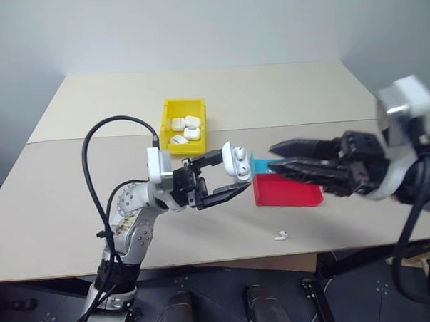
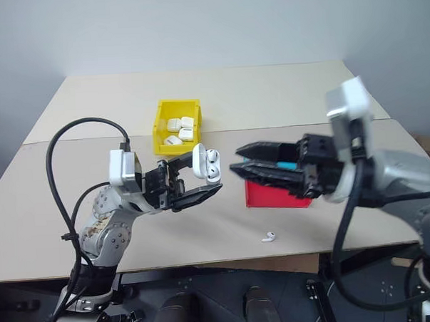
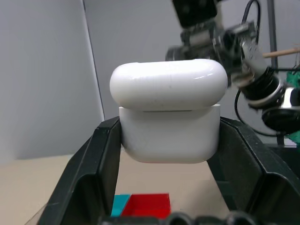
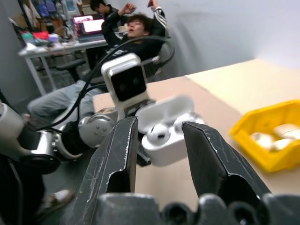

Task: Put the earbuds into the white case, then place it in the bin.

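White case [image 1: 233, 161] is held above the table, lid flipped open, with two earbuds [image 4: 159, 133] seated in its wells, seen from the right wrist view. Left gripper [image 1: 233, 177] has its two black fingers clamped on the case body, one on each side, with no gap showing in the left wrist view. Right gripper [image 1: 278, 160] is level with the case and just beside it, pointing toward it; its fingers stand partly apart with nothing between them, tips short of the case. A loose earbud [image 1: 280, 236] lies on the table near the front edge, below and between the two grippers, well apart from the case. Bin [image 1: 166, 110], yellow, sits farther back on the table behind the left gripper and holds several other white cases. A shallow red tray [image 1: 288, 192] with a blue section [image 1: 261, 164] rests on the table under the right gripper. Table surface [image 1: 269, 94] is pale beige board, matte, with a seam running across it from side to side. Plain grey-white wall behind the table. Right wrist view, looking the other way, shows a desk with a lit laptop and clutter, and people seated behind it, one leaning back in a chair with arms raised.
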